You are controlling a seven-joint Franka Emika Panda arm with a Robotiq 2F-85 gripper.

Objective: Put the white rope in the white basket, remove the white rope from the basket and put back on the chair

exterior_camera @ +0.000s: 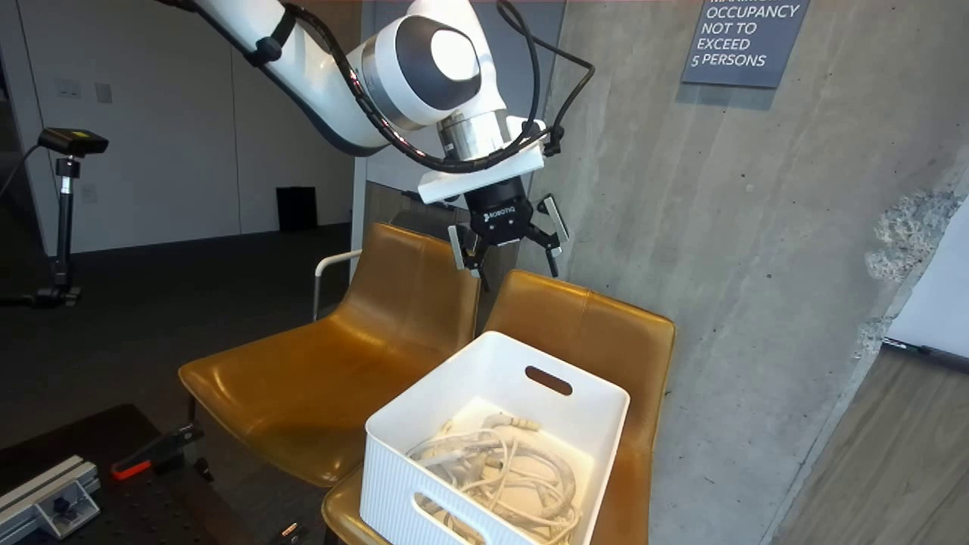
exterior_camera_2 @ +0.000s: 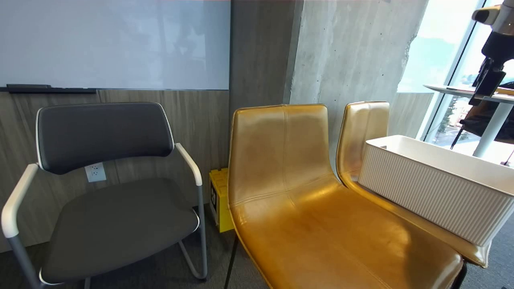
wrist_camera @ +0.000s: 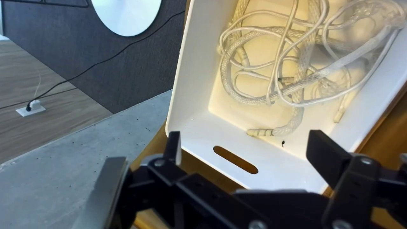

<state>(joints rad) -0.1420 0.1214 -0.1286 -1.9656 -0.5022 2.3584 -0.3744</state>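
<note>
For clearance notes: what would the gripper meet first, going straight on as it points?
Probably the basket, judging by the wrist view; depth is unclear, so the rope inside might come first.

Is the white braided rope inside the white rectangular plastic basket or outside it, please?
Inside. In the wrist view, the white braided rope lies in loops on the floor of the white rectangular plastic basket.

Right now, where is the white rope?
The white rope lies in loose loops inside the white basket, toward the upper right of the wrist view; in an exterior view that basket sits on the right-hand tan chair by the concrete wall.
</note>
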